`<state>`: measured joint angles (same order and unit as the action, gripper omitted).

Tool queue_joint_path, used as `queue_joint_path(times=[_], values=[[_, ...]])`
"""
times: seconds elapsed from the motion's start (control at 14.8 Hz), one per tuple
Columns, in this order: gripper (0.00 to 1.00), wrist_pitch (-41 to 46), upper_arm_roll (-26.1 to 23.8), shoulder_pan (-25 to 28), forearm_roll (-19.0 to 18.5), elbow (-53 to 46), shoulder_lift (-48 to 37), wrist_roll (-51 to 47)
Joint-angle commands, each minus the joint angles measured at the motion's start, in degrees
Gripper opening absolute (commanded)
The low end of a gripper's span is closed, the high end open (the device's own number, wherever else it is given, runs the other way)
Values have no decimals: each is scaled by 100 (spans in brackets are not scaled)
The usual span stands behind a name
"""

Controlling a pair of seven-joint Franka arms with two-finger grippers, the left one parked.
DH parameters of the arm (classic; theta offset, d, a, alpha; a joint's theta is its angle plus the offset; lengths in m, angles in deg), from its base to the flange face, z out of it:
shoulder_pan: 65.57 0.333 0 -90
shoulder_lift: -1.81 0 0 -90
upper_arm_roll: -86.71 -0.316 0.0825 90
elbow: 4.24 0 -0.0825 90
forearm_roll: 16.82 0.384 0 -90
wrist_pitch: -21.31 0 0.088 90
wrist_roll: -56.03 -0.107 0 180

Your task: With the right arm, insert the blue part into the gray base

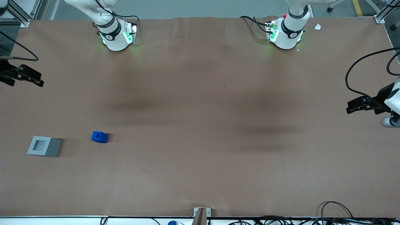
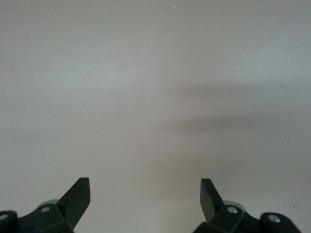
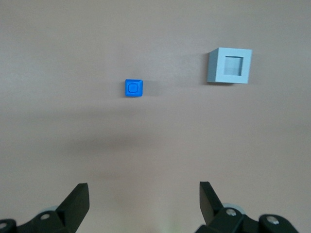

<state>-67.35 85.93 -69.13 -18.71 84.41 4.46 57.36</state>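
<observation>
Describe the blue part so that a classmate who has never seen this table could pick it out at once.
Start at the brown table, toward the working arm's end, where the open gripper hangs high and apart. Two small things stand there side by side: the gray base and the blue part. The blue part is the smaller, bright blue, with a raised square step on top.

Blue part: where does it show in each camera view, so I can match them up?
Front view: blue part on the table, beside the gray base, on the same side as the right arm's open claw.
Right wrist view: blue part ahead of the claw.
Left wrist view: not in it.
Shared landmark: gray base.
</observation>
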Motion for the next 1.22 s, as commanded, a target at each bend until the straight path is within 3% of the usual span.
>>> queue_joint_path(times=[0.0,0.54,0.88,1.15], values=[[100,-536,-36,-14,188,-51,480,-53],[100,-2329,-36,118,145,248,1948,-1072],[100,-3077,-45,153,136,907,2028,-1082],[100,-3078,-45,451,109,1040,2028,-1126]])
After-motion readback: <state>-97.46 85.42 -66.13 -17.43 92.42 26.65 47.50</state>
